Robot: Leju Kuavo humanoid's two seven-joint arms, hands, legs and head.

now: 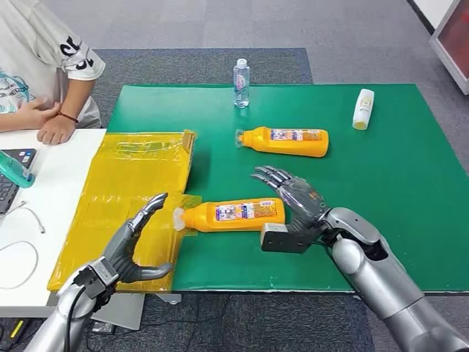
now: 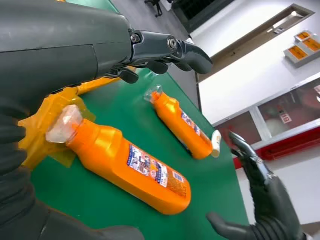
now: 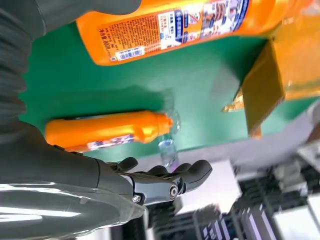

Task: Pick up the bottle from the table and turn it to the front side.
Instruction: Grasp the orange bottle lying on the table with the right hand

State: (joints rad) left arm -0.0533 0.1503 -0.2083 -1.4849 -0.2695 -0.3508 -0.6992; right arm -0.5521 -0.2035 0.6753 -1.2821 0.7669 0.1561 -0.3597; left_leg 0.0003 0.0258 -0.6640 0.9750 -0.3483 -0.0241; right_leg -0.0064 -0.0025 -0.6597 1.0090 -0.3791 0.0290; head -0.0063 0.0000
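Two orange bottles: near one (image 1: 235, 214), far one (image 1: 287, 141). Barcode legible from right wrist. Left hand (image 1: 135, 246), right hand (image 1: 287, 202) spread, empty.

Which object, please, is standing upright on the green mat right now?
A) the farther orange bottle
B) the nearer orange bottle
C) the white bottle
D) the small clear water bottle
D: the small clear water bottle stands on its base at the mat's far edge; the other three lie on their sides.

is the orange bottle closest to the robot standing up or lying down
Lying down. The near orange bottle rests on its side on the green mat, cap toward the yellow bags, between the open left hand and right hand.
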